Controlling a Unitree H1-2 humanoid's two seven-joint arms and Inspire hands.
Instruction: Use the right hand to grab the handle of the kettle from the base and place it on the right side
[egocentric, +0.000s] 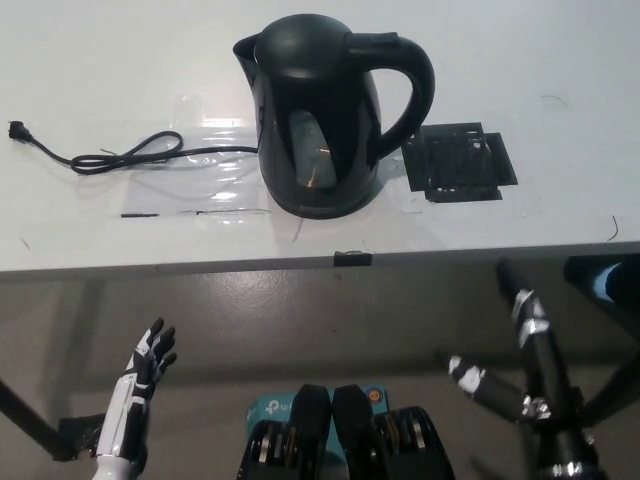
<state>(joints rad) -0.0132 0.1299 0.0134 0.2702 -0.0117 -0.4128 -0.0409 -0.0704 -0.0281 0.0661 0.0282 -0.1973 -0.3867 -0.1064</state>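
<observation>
Resting low at the near left, below the worktop edge, the white left hand (150, 365) holds nothing, fingers spread. At the near right the black right hand (520, 370) is likewise empty, fingers apart, fingertips right at the worktop's front edge. Farther off, the black kettle (320, 120) stands upright on its base (320, 205) at the worktop's middle, handle (410, 90) facing right. A black cord (130, 155) trails left from the base; a black taped patch (460, 162) lies just right of it.
</observation>
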